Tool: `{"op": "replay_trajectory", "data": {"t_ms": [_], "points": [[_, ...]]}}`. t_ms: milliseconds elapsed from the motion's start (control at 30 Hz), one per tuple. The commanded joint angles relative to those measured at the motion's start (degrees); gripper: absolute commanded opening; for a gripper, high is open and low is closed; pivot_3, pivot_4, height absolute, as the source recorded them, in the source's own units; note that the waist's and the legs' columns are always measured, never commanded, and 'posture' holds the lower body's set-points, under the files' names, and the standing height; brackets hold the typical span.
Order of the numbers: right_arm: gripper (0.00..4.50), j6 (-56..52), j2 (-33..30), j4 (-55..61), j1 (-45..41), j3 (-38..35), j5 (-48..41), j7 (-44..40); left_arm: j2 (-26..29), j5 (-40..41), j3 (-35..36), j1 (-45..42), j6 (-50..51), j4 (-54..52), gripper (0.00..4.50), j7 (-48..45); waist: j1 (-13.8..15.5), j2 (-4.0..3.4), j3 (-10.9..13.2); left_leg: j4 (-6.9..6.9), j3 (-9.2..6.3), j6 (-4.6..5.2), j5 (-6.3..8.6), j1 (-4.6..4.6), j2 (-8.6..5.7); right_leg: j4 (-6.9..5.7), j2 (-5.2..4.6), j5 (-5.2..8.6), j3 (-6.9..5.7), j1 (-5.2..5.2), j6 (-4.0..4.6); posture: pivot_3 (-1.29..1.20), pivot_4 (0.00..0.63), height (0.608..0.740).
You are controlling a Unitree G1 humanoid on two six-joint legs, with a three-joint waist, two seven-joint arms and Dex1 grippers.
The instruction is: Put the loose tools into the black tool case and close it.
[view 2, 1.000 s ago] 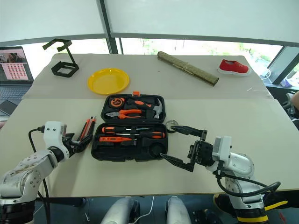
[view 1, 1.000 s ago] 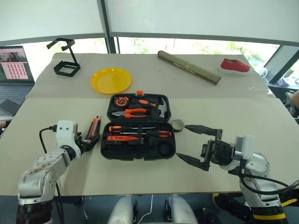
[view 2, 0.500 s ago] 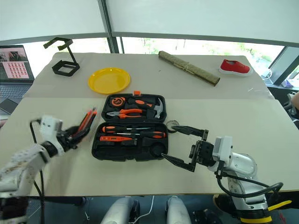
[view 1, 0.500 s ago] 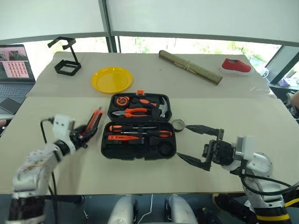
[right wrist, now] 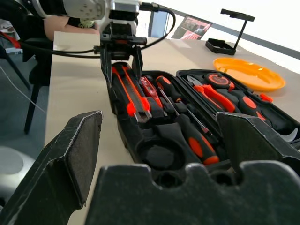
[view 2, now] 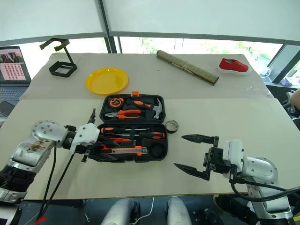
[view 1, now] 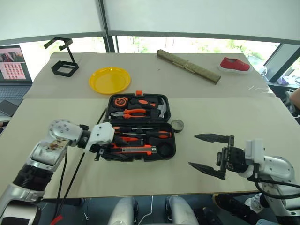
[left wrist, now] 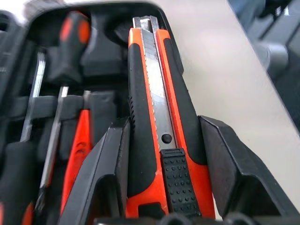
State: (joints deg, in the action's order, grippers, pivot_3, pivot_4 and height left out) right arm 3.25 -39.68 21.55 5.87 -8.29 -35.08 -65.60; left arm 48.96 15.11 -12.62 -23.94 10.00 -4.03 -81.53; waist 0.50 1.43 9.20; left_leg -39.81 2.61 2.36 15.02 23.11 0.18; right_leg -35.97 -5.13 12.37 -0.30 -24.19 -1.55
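The black tool case is seen lying open on the bench, lid half away from the robot with its small orange latch at the far edge, tray half toward the robot. The left hand is held over the near left part of the tray, and the orange-black utility knife is pinched between its two black fingers, which are closed against the knife's sides. The knife is pointed along the near row of the tray toward the round recess at the near right corner; whether it is already resting in a recess cannot be told. Just beyond it in the tray, two long screwdrivers with orange-black handles are laid side by side, and the slim orange tester pen is seen beside them. In the lid half, orange-handled pliers and a steel-headed hammer are seated. The small grey tape roll is left on the bench just beside the right edge of the case. The right hand is held above the bench to the right of the case, apart from it, its fingers spread wide with nothing between them. Farther back on the bench, a yellow plate, a black wire stand, a rolled mat and a red shoe are seen.
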Motion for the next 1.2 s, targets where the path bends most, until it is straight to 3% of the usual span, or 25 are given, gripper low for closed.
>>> {"op": "replay_trajectory", "data": {"t_ms": [33,500,633,700,900,1133,1167,1200], "points": [[4.5,0.37,0.43,2.76,0.88,-2.43,-1.24,0.99,-0.38,-2.99,-0.94,-1.4,1.38,-1.67,1.77,2.57,0.14,0.0,0.0,0.0,0.0,0.0,0.0,0.0,0.0,-0.01,0.0,0.01,0.0,0.01,-0.02,0.0,0.15,0.74],[4.5,0.21,0.54,2.87,1.84,-2.42,-0.77,0.81,3.24,-6.35,-3.52,0.01,6.35,-3.58,1.77,0.84,0.05,0.0,0.0,-0.03,0.0,0.03,0.02,-0.04,-0.01,-0.03,-0.01,0.03,0.08,0.03,-0.1,0.0,0.15,0.74],[4.5,0.47,0.73,2.19,1.62,-2.33,-0.58,0.61,1.45,-4.06,-2.76,-0.06,7.61,-3.08,1.77,1.04,0.06,0.0,0.0,-0.02,0.02,0.04,0.02,-0.08,-0.01,-0.04,0.0,0.04,0.1,0.04,-0.1,0.0,0.15,0.74],[4.5,0.62,0.92,1.81,1.42,-2.07,-0.38,0.54,0.53,-3.11,-2.42,-0.35,9.29,-3.1,2.77,1.54,0.14,0.0,0.0,-0.03,0.02,0.04,0.02,-0.08,-0.02,-0.04,-0.01,0.04,0.1,0.05,-0.11,0.0,0.15,0.74],[4.5,0.73,1.31,0.64,0.42,-1.57,-0.04,0.06,-2.9,-0.57,1.14,-1.62,4.22,-0.23,4.46,1.64,0.15,0.0,0.0,-0.04,0.03,0.07,0.04,-0.06,-0.08,-0.04,-0.05,0.06,0.12,0.05,-0.15,0.0,0.15,0.74],[4.5,1.02,1.58,-0.44,0.07,-1.4,0.3,-0.65,-6.2,11.52,10.1,-3.48,5.73,1.32,4.46,-0.14,0.19,0.01,0.0,-0.09,0.03,0.07,0.04,-0.04,-0.06,-0.1,-0.05,0.06,0.12,0.02,-0.15,0.0,0.15,0.74],[4.5,1.1,1.64,-0.54,0.09,-1.41,0.36,-0.7,-6.24,12.0,10.53,-3.43,5.61,1.52,3.93,-0.46,0.19,0.01,0.0,-0.11,0.02,0.07,0.04,-0.04,-0.06,-0.1,-0.06,0.06,0.11,0.03,-0.15,0.0,0.15,0.74],[4.5,1.18,1.86,-0.68,-0.01,-1.25,0.57,-0.6,-6.18,11.31,10.59,-2.69,3.69,2.29,3.74,-0.92,0.16,0.01,0.0,-0.11,0.02,0.08,0.04,-0.05,-0.06,-0.1,-0.06,0.06,0.11,0.04,-0.15,0.0,0.15,0.74]]}}
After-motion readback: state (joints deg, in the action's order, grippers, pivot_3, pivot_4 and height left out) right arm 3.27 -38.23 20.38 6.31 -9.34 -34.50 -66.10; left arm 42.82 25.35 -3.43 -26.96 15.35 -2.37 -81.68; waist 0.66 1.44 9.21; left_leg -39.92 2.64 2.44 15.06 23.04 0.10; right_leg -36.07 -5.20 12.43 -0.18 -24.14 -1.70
